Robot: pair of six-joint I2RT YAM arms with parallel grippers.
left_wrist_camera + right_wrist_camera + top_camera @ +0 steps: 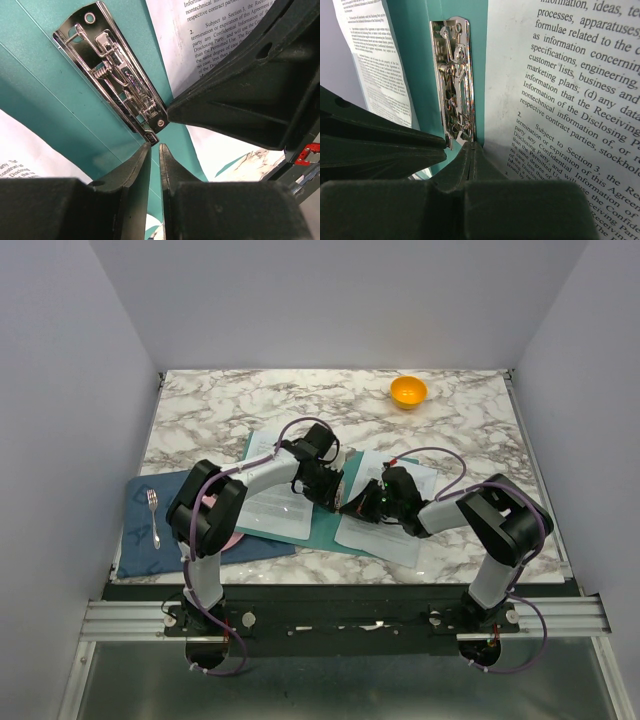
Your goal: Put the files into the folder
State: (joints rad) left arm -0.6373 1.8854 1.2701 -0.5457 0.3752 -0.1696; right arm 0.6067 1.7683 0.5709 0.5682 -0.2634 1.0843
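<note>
The teal folder (322, 528) lies open on the table with its metal clip (117, 75) on the inner spine. Printed files lie on both halves, one stack left (272, 502) and one right (395, 525). My left gripper (328, 492) hovers over the spine. Its fingers are almost together with a thin slit, nothing between them, tips (155, 147) just below the clip's end. My right gripper (362, 502) is shut and empty. Its tips (471, 146) sit at the near end of the clip (454, 80), beside the right sheet (560, 100).
An orange bowl (408, 391) stands at the back right. A dark blue placemat (150, 535) with a fork (153, 515) and a pink plate (228, 537) lies at the front left. The two grippers nearly touch over the folder's spine.
</note>
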